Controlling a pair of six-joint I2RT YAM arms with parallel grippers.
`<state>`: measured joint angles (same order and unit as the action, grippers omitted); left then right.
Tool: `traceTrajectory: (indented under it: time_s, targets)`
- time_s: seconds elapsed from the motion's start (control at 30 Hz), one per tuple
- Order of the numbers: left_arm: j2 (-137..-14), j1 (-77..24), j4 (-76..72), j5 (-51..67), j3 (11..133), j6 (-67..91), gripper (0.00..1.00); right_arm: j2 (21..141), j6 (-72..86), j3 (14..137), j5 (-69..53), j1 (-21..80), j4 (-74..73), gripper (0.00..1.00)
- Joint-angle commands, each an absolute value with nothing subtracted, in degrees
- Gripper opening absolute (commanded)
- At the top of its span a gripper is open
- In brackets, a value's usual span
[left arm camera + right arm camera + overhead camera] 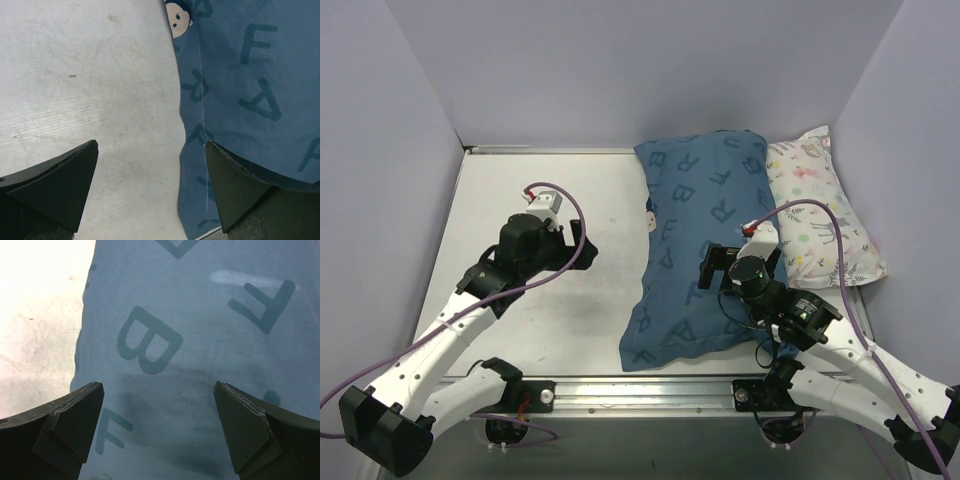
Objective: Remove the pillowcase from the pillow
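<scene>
The pale table (560, 330) carries the dark-blue pillowcase (705, 240) right of centre, lying lengthwise from the near edge to the far wall. It lies flat, so it is probably empty. A smaller floral-print pillow (820, 225) lies against its right side at the far end.

In the top view the right gripper (742, 255) is above the near half of the pillowcase. Its wrist view adds that the fingers (65, 425) are spread wide over the printed letters, empty. They are not touching the cloth.

The left gripper (582, 245) is just left of the pillowcase. Its wrist view shows its fingers (60, 180) apart, straddling the fabric's left edge, and the cream face patch (178, 17) at that edge.
</scene>
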<state>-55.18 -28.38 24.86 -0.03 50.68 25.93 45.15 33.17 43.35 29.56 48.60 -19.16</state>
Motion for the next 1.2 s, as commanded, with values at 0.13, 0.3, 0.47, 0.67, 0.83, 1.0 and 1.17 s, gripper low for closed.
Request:
traceTrajectory:
  time_s: [0.13,0.3,0.47,0.67,0.83,1.0,1.17]
  targets:
    - [-54.9,-28.2,18.8,3.2,49.1,29.2,0.97,47.1,29.6,49.5,30.3,49.0,-23.7,1.0]
    - [-56.4,-28.4,13.4,7.2,45.3,32.1,0.97,51.6,25.8,53.3,29.8,49.0,-26.2,1.0]
    - [-59.8,-32.3,7.8,8.8,41.2,34.2,0.97,58.3,23.6,59.0,32.2,48.6,-31.0,1.0]
    - [-61.8,-38.6,0.8,10.1,35.8,36.5,0.97,60.3,23.1,58.5,27.3,40.4,-33.0,1.0]
    - [-67.2,-44.0,-11.2,12.3,33.4,38.6,0.97,59.3,22.9,56.1,31.0,38.9,-34.1,1.0]
    - [-75.5,-50.5,-19.9,10.8,35.5,40.4,0.98,61.4,24.8,53.1,30.9,38.1,-34.4,1.0]
    - [-83.9,-53.6,-23.6,9.1,39.5,43.1,0.97,64.9,25.3,51.2,25.6,37.6,-33.3,0.88]
